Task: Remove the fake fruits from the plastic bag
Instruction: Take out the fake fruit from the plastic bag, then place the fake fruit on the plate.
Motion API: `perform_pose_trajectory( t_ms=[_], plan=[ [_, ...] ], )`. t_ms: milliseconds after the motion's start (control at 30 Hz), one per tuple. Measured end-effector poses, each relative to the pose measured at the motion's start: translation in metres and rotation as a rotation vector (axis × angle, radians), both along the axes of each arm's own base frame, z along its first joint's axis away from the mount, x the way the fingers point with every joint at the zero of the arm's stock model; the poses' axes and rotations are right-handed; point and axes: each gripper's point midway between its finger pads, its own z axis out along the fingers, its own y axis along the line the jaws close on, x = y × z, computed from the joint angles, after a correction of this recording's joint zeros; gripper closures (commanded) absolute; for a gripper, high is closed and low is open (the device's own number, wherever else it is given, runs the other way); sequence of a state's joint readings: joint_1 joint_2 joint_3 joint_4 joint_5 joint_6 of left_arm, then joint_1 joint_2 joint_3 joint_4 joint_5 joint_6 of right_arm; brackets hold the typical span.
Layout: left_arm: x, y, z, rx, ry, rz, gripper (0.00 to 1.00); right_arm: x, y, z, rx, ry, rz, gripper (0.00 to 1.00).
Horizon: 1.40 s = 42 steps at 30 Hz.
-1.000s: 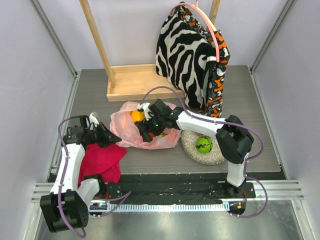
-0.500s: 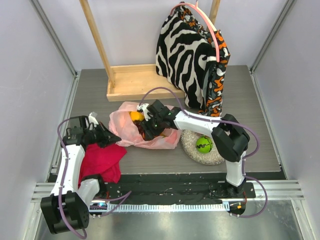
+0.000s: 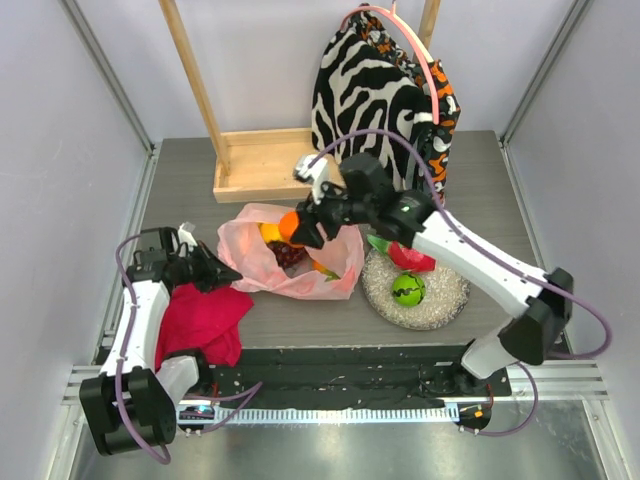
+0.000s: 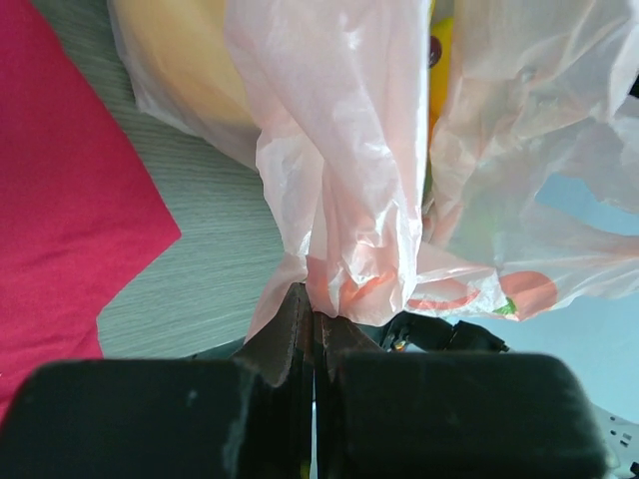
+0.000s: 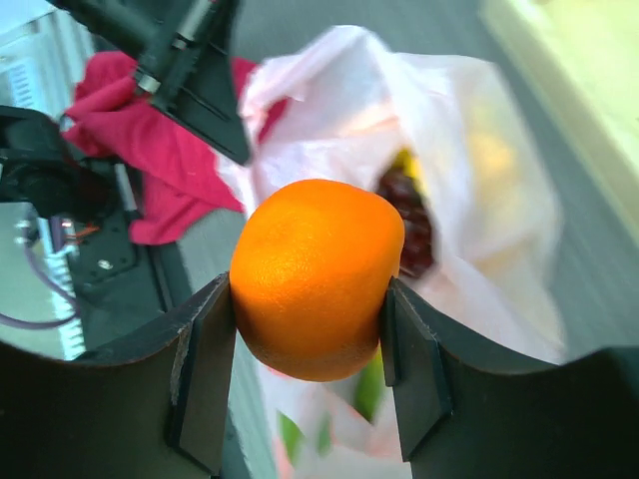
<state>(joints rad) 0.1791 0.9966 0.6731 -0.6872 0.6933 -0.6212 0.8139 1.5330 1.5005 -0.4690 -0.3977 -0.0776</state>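
Glossy orange (image 5: 318, 269) now up, R gripper (image 5: 310, 309)

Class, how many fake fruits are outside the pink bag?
3: orange held in the right gripper, green apple and red fruit on the plate. Others may be hidden.

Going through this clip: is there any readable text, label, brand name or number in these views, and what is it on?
No text can be read in any view.
Plastic bag: an orange-red print low on it in the left wrist view, shapes only, no legible letters.
Green fruit on the plate: dark marks, too small to read.
Zebra-patterned bag: pattern only, no lettering visible.
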Motion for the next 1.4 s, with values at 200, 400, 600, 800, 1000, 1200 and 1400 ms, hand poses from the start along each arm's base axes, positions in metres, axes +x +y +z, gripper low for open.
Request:
perform_pose_trajectory(
  t_ms=[200,400,600,800,1000,1200,1400],
  plan=[
    [0.011,0.002,0.008,0.005,-0.016,-0.003,1.0,0.055,-0.133,0.011,-0.114,-0.098,-0.3,0.61],
    [0.013,0.003,0.008,0.008,-0.018,-0.003,1.0,0.052,-0.302,-0.032,-0.414,-0.101,-0.658,0.62],
    [0.014,0.004,0.008,0.009,-0.017,-0.001,1.0,0.026,-0.365,-0.099,-0.664,0.003,-0.704,0.62],
    [0.015,0.005,0.008,0.015,-0.025,-0.008,1.0,0.019,-0.385,-0.17,-0.809,0.142,-0.646,0.61],
    [0.015,0.008,0.008,0.019,-0.023,0.002,1.0,0.031,-0.381,-0.195,-0.801,0.147,-0.622,0.54],
    [0.015,0.01,0.008,0.021,-0.022,0.011,1.0,0.048,-0.377,-0.202,-0.755,0.133,-0.655,0.0],
    [0.015,0.011,0.007,0.022,-0.021,0.013,1.0,0.046,-0.365,-0.202,-0.695,0.156,-0.636,0.0]
  ],
)
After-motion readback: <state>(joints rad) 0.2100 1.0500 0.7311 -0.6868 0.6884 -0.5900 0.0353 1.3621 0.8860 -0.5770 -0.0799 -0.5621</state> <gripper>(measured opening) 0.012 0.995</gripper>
